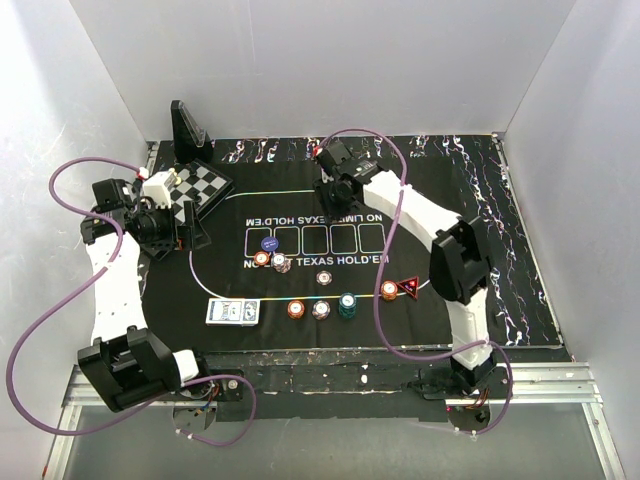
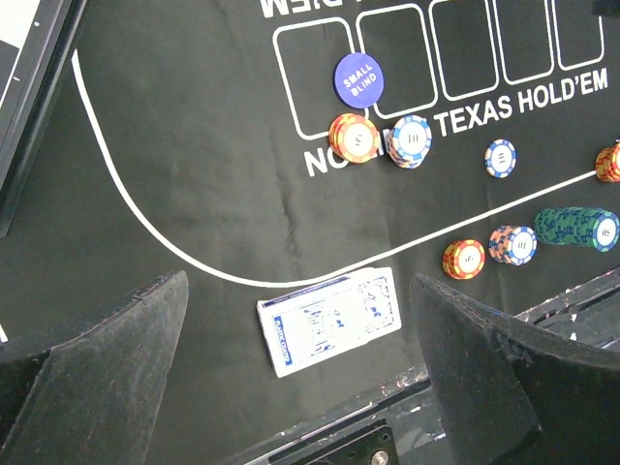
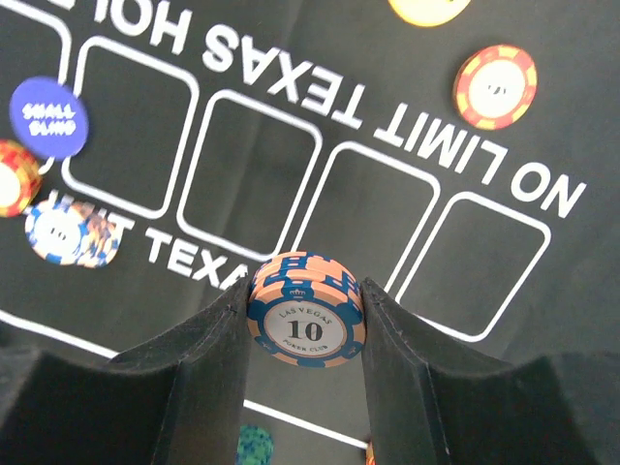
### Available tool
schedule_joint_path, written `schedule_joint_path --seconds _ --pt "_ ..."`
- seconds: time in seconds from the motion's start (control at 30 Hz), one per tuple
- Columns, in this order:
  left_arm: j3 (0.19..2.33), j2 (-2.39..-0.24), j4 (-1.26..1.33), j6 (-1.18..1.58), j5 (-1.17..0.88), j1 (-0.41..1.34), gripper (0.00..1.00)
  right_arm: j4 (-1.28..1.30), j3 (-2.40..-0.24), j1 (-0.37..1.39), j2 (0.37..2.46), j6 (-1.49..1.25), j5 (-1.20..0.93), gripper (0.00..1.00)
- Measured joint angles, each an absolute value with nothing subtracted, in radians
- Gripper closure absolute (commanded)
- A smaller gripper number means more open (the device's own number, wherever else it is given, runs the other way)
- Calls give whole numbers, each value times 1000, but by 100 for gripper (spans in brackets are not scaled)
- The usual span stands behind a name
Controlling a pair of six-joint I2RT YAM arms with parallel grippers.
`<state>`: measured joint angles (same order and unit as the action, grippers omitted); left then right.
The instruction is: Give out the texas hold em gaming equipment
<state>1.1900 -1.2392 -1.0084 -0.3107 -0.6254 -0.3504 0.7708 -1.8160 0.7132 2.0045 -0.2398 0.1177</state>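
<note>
My right gripper [image 3: 305, 291] is shut on a small stack of peach-and-blue "10" poker chips [image 3: 305, 312], held above the mat's row of card boxes. In the top view it [image 1: 335, 180] hangs over the mat's far side. My left gripper [image 2: 300, 286] is open and holds nothing, raised at the left by the chessboard [image 1: 205, 185]. The blue-and-white deck of cards [image 2: 329, 320] lies below it near the front edge. Chips lie on the mat: orange [image 1: 296, 309], white [image 1: 320, 309], a teal stack [image 1: 347, 303], and orange [image 1: 389, 290] next to the red triangle [image 1: 408, 288]. The blue "small blind" disc [image 2: 358, 77] sits by two more stacks. The yellow disc [image 3: 426, 8] lies at the far side.
The black mat [image 1: 450, 300] covers most of the table. A black stand [image 1: 188, 130] rises behind the chessboard at the back left. A single white chip [image 1: 324, 278] lies mid-mat. White walls close in on three sides, and the arm bases stand along the near edge.
</note>
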Motion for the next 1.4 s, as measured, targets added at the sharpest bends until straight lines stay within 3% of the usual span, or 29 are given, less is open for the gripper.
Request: schedule_joint_path --seconds 0.2,0.5,0.8,1.03,1.17,1.4 --pt "1190 -1251 -1008 -311 -620 -350 0 800 -1983 673 2191 -254 136 95" --pt "1190 -1266 -1007 -315 -617 -350 0 825 -2059 638 2317 -258 156 93" --pt "1190 -1280 -993 -315 -617 -350 0 820 -2127 628 2377 -258 162 58" --pt "1190 -1281 -992 -315 -617 -350 0 825 -2151 627 2418 -262 152 39" --pt "1188 -1281 -992 -315 -617 -350 0 825 -2151 625 2418 -263 150 34" --pt "1186 -1280 -991 -315 -616 -350 0 820 -2148 622 2415 -267 151 34"
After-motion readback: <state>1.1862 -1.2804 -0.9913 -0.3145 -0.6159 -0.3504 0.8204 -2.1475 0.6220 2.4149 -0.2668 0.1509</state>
